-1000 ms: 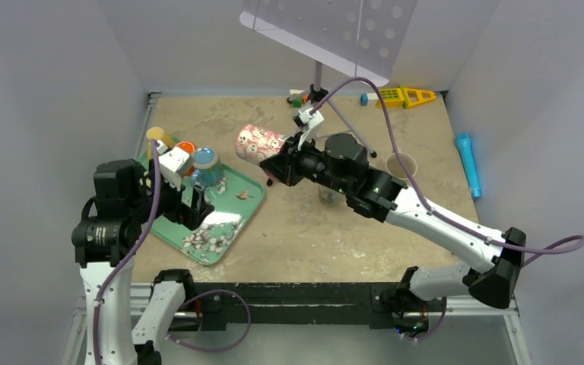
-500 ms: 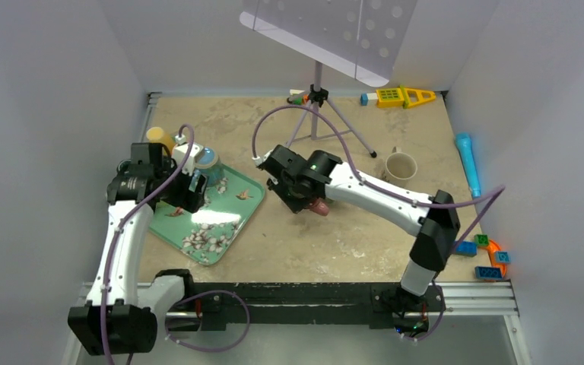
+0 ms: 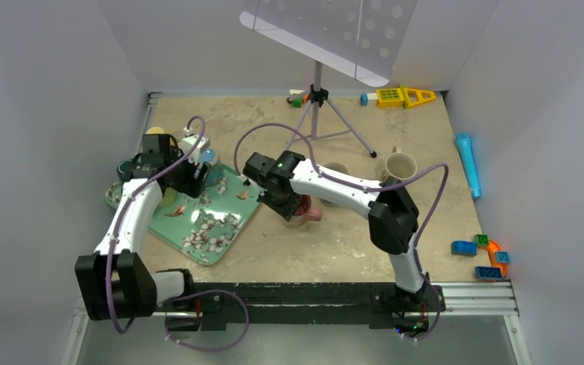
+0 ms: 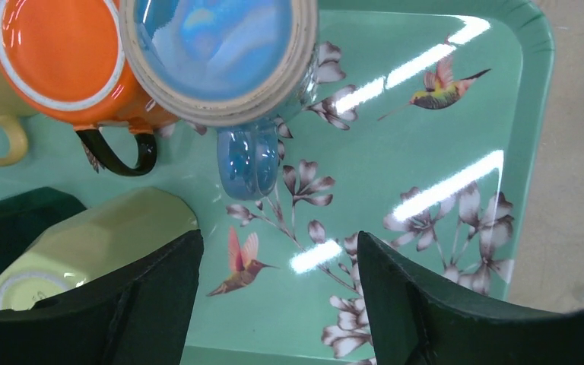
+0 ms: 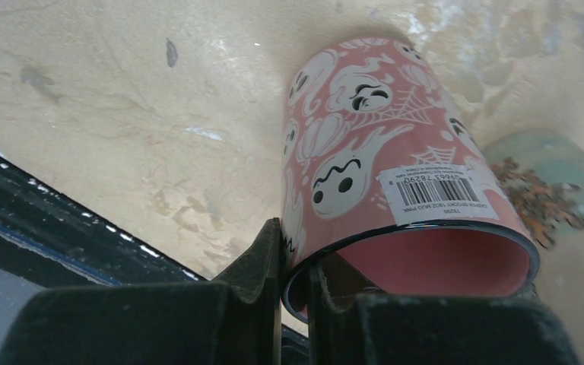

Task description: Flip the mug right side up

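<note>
The pink mug [image 5: 380,167] has white ghosts and a barcode label. Its mouth faces up toward my right wrist and its base points down at the table. My right gripper [image 5: 295,274] is shut on the mug's rim, one finger outside and one inside. From above, this mug [image 3: 306,211] shows just under the right gripper [image 3: 293,204], right of the tray. My left gripper [image 4: 277,296] hangs open over the green tray [image 4: 426,152], short of the handle of an upside-down blue mug [image 4: 213,53]. Nothing is between its fingers.
On the tray an upside-down orange mug [image 4: 61,61] and a yellow mug [image 4: 84,251] on its side lie close to my left fingers. On the table are a cream mug [image 3: 401,165], a greenish mug [image 3: 338,169], a music stand tripod [image 3: 317,114], a blue cylinder [image 3: 468,163] and toy blocks [image 3: 483,255].
My right arm brought the pink mug from mid-air at the back down beside the tray, turning it from sideways to mouth up. My left gripper moved toward the blue mug and narrowed slightly.
</note>
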Controlling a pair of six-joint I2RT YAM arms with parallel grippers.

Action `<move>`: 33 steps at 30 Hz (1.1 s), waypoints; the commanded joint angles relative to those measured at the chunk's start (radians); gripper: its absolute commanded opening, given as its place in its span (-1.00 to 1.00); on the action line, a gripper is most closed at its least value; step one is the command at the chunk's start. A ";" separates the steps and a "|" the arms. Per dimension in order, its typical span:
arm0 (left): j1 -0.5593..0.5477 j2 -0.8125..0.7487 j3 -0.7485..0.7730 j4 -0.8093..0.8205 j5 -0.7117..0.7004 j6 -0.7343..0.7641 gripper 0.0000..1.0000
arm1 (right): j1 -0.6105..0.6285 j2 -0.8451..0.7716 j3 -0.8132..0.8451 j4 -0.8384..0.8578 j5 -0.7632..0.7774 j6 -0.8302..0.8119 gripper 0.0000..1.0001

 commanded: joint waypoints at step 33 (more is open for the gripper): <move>0.020 0.034 0.172 -0.084 0.324 -0.056 -1.00 | 0.002 -0.560 -0.256 0.563 0.115 0.101 0.36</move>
